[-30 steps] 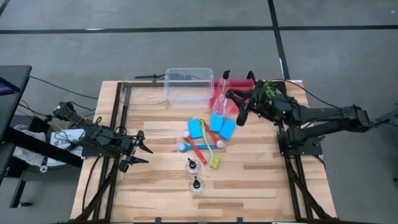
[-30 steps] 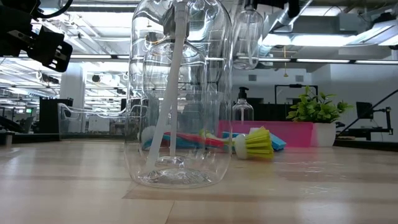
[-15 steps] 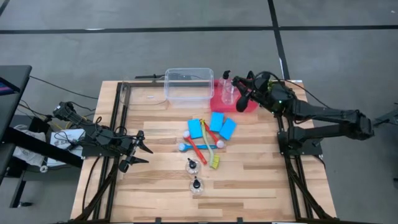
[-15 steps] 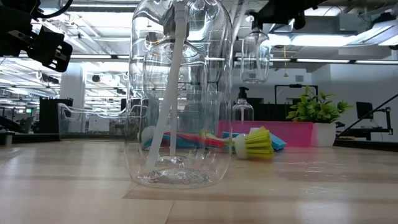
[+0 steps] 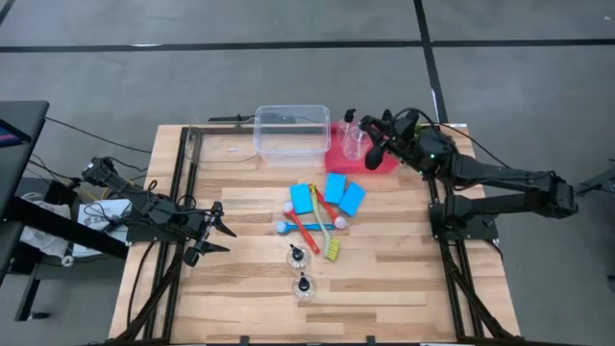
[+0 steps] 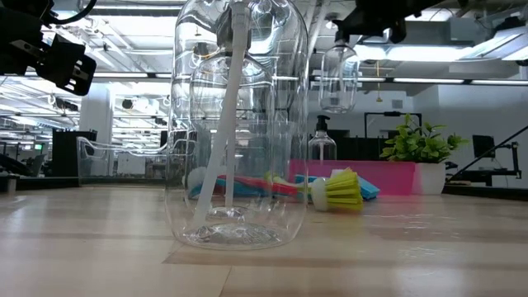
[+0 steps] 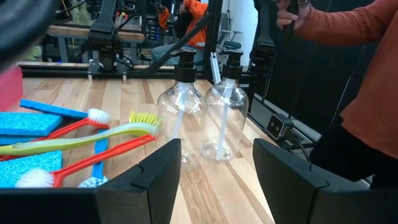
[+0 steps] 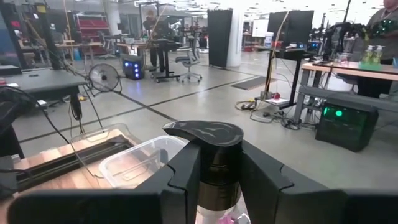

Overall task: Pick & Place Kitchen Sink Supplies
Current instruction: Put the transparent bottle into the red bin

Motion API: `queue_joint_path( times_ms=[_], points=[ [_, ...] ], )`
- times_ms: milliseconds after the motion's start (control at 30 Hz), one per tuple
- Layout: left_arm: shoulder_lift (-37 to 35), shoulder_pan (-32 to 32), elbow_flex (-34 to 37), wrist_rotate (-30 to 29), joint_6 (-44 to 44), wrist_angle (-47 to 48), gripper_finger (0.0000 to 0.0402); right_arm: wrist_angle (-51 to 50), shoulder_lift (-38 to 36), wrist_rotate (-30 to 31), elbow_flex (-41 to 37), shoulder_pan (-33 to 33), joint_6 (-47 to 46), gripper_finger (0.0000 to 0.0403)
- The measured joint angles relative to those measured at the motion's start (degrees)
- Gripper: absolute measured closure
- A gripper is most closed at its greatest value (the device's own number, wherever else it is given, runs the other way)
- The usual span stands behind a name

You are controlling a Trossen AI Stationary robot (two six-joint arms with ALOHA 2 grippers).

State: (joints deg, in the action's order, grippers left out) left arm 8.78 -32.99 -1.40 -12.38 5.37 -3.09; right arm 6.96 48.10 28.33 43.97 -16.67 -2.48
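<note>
Right pincer is up over the far right part of the worktop, pinching a clear pump bottle by its black neck; right wrist view shows both fingers clamped on the pump collar. Low view has that bottle hanging clear of the surface, above the red tray. A second pump bottle stands upright in the tray, near the small green plant. Clear plastic tub sits just left of the tray at the far edge. Mid-worktop: three blue sponges bunched together, with two red brushes, blue brush and yellow-green brush lying crossed over each other just on the near side of them, partly overlapping the sponges. Two more pump bottles stand upright side by side nearer the front edge, close together; can't tell if they touch. Left pincer sits low at the left side of the worktop, fingers spread, holding nothing, pointed at those two bottles and the brushes per the left wrist view. A person's sleeve shows beyond the worktop in that view.
</note>
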Motion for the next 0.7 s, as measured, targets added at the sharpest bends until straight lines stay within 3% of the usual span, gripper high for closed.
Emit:
queue_joint_path(
  times_ms=[700],
  points=[
    [0.0,0.0,0.0,0.0,0.0,0.0,0.0199,2.6,0.0,0.0,0.0,0.1,-0.4,0.0316]
  ],
)
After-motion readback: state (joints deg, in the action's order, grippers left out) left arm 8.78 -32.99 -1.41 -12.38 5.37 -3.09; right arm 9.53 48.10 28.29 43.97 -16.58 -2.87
